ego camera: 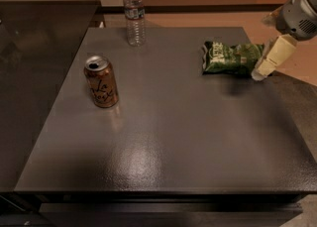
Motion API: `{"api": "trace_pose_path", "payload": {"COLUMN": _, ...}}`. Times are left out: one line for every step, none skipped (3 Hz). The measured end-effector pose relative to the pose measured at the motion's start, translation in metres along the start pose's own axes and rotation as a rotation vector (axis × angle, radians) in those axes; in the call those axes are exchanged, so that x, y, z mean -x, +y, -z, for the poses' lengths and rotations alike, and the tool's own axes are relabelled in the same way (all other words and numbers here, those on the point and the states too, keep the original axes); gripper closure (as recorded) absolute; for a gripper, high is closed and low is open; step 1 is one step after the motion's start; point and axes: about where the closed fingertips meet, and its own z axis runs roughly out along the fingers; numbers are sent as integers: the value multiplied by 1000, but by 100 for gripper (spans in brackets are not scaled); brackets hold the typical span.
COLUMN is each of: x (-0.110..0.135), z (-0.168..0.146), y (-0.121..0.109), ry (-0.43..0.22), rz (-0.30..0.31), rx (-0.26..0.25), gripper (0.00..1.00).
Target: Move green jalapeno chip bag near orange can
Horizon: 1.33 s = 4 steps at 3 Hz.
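Note:
The green jalapeno chip bag (232,58) lies flat at the far right of the dark table (168,137). The orange can (101,81) stands upright at the left middle of the table, well apart from the bag. My gripper (265,67) comes in from the upper right; a cream finger (273,56) hangs just off the bag's right end, close to it. The gripper holds nothing that I can see.
A clear plastic water bottle (134,14) stands upright at the table's far edge, left of center. A dark glassy counter (34,62) adjoins the table on the left. Tan floor lies beyond the far and right edges.

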Motion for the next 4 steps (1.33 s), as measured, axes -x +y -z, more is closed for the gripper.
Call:
{"api": "trace_pose_path", "payload": {"x": -12, "z": -31, "y": -22, "ry": -38, "rz": -45, "rx": 9, "gripper": 0}}
{"api": "trace_pose_path", "payload": {"x": -25, "z": -55, "y": -40, "ry": -60, "rz": -89, "rx": -3, "gripper": 0}}
{"api": "trace_pose_path", "payload": {"x": -40, "z": -68, "y": -58, "ry": -70, "rz": -140, "rx": -41, "gripper": 0}}
{"api": "trace_pose_path", "payload": {"x": -48, "z": -76, "y": -75, "ry": -73, "rz": -166, "rx": -69, "gripper": 0}}
